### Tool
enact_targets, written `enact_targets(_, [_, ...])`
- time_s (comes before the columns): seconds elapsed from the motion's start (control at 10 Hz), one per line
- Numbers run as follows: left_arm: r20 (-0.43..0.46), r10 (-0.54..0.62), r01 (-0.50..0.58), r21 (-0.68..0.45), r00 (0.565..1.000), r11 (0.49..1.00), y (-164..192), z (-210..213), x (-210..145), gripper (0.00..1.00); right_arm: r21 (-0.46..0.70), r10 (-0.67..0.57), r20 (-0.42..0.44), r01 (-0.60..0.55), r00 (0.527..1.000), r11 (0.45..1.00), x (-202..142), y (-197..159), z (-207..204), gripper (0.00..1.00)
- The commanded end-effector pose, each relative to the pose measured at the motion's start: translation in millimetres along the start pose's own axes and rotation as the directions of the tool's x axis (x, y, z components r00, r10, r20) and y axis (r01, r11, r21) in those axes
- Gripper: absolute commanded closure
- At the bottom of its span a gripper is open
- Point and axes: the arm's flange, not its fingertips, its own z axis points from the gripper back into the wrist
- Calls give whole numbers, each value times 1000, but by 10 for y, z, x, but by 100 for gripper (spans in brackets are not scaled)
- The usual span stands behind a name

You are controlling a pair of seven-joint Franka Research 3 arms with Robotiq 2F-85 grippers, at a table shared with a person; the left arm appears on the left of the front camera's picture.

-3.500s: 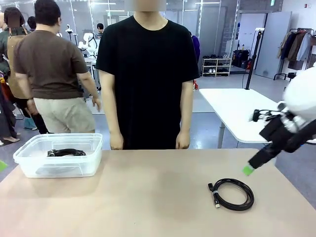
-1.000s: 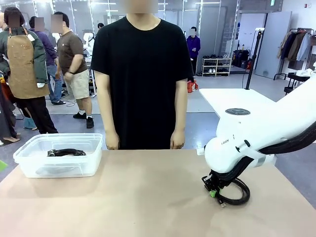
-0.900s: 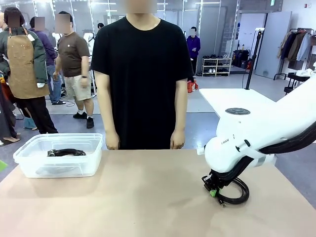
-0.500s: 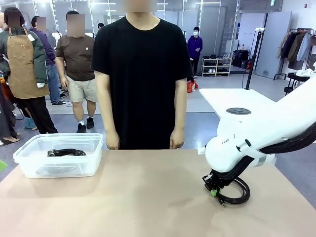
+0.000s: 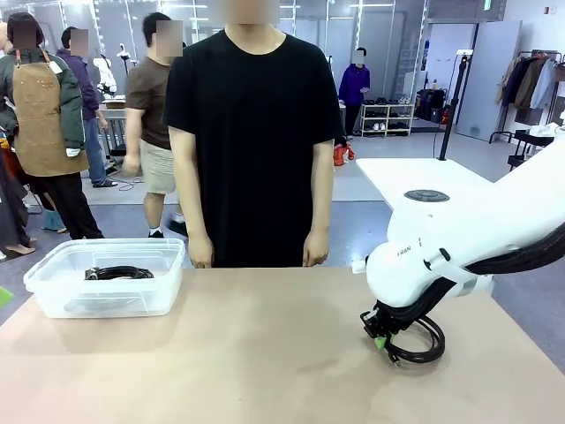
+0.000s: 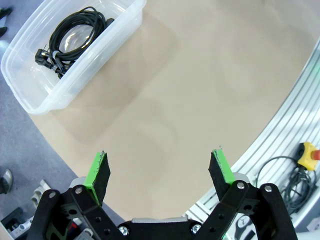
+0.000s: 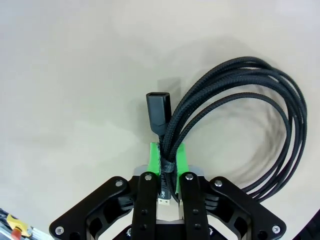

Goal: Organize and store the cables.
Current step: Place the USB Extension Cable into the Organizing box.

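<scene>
right gripper (image 7: 168, 159): pinched shut on the braided cable coil (image 7: 240, 125) at its bunched strands by the plug, a spot where one grip takes every loop
coil position: on the table (image 5: 221, 353), right side
left gripper (image 6: 159, 167): spread wide, holding nothing
bin (image 5: 53, 291): left, one coiled cable (image 5: 118, 273) stored
vs earlier: arm lowered onto coil; coil nudged slightly

The coiled cable (image 7: 260, 125) showed a braided, matt black sheath, its plug (image 7: 158, 111) smooth plastic; the counter (image 5: 221, 353) looked matt and smooth; the bin (image 5: 106, 291) was translucent, faintly glossy plastic; the right arm's shell (image 5: 459, 238) gleamed glossy white.
</scene>
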Motion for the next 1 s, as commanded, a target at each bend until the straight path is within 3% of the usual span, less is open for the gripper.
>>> enact_targets(0.0, [2,9,-9,2,1000,1000,4,-8,9,0,40,-113,-11,113,994,993,-96,488,319,86])
enact_targets(0.3, [2,9,-9,2,1000,1000,4,-8,9,0,-45,-93,-18,92,996,995,155,1332,490,86])
enact_targets(0.6, [2,9,-9,2,1000,1000,4,-8,9,0,10,9,12,-9,1000,1000,434,2232,297,86])
enact_targets(0.7, [2,9,-9,2,1000,1000,4,-8,9,0,-6,11,24,-11,1000,1000,512,2436,181,86])
enact_targets(0.9, [2,9,-9,2,1000,1000,4,-8,9,0,80,62,-5,-61,998,995,548,2777,6,86])
